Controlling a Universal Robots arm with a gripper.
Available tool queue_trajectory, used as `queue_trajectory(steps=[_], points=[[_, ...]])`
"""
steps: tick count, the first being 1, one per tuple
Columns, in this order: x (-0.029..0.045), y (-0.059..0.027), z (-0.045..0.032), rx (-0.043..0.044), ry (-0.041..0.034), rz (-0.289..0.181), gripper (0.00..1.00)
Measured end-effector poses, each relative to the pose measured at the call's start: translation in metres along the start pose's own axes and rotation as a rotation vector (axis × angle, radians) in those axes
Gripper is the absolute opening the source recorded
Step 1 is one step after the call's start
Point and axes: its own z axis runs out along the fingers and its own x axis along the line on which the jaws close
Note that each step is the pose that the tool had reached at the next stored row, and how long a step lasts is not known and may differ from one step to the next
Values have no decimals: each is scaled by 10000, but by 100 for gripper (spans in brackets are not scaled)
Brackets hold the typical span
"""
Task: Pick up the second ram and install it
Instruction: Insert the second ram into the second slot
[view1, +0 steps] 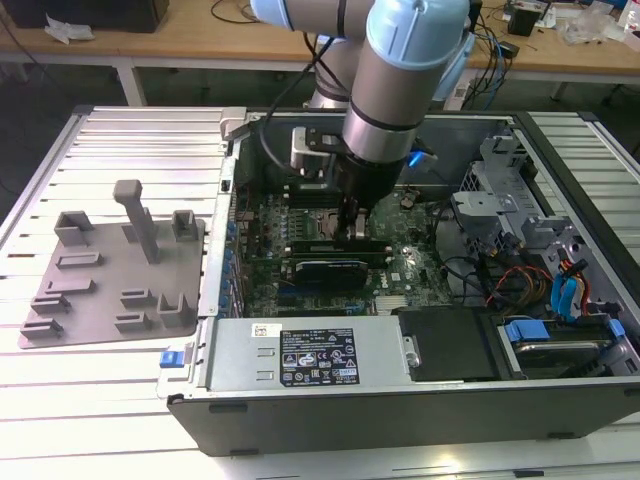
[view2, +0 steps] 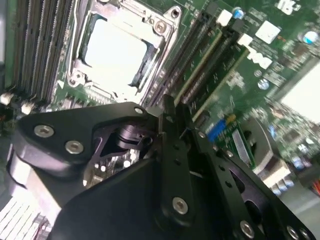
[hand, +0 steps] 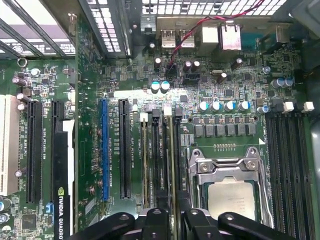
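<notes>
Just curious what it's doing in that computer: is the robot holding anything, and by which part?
The gripper seems closed on the long thin green memory stick standing upright on the green motherboard, pinching its upper edge near the middle.

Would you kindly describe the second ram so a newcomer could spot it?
Find the silver processor socket on the green motherboard. In the slot bank beside it stand two thin sticks; the second ram is the one nearer the socket, under the gripper.
</notes>
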Motion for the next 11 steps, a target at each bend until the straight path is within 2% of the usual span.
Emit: queue_trajectory(steps=[2, 4, 5, 6, 7, 10, 11], points=[[-13, 12, -114, 2, 26, 2, 18], [-32, 26, -239, 6, 123, 13, 18], [-36, 31, -278, 7, 150, 16, 17], [-41, 35, -315, 7, 172, 18, 10], [-47, 40, -363, 7, 189, 19, 8], [-48, 42, -372, 20, 189, 21, 8], [-47, 43, -373, 230, 188, 11, 8]])
